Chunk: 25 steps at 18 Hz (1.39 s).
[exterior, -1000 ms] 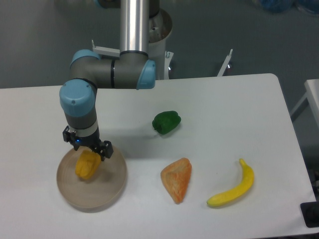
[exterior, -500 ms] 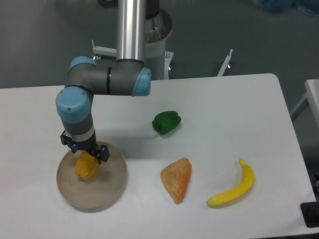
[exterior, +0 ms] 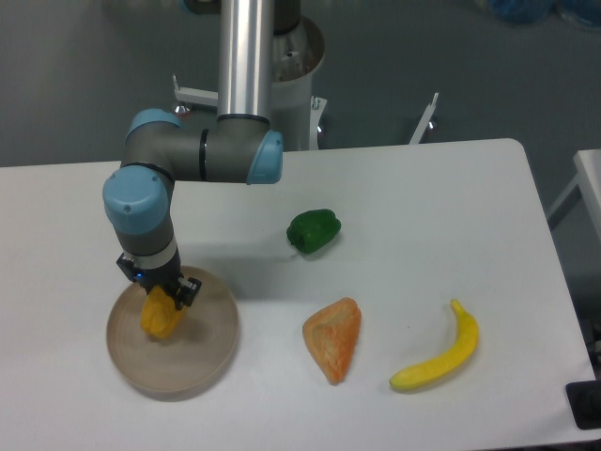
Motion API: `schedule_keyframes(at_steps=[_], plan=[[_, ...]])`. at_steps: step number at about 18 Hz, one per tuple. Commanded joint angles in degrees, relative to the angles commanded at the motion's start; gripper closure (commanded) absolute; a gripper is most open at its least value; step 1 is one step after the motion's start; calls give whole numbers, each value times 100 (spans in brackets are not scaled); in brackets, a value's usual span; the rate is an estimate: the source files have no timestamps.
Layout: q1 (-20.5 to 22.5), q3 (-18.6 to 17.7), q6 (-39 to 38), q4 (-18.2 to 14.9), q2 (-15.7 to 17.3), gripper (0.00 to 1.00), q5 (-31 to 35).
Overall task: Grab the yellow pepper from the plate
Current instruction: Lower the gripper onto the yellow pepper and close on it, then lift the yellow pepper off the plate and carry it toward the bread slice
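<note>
Directly above the plate, arm vertical, fingers astride yellow pepper, grip unclear.

The gripper sits atop the yellow pepper on the plate.

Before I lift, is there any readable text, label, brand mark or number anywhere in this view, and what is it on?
None: no readable words, numbers or signs anywhere in the view.
The arm's grey and blue housings show no legible marking.
The yellow pepper, plate, green pepper, banana and orange wedge-shaped item carry no labels.
The pincer shows only a small blue light, not text.
</note>
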Motion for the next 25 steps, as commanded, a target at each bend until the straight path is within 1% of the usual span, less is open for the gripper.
schedule_keyframes(at_steps=[4, 6, 8, 10, 13, 18, 22, 25], plan=[[52, 114, 44, -9, 53, 56, 9], [175, 228, 385, -96, 149, 56, 26], [499, 325, 640, -140, 184, 56, 114], [790, 369, 930, -141, 333, 56, 193], [1317, 430, 1606, -149, 422, 56, 229], [2020, 431, 2766, -184, 554, 56, 237], [2390, 439, 3303, -185, 624, 56, 229], [2557, 466, 3392, -185, 615, 56, 229]])
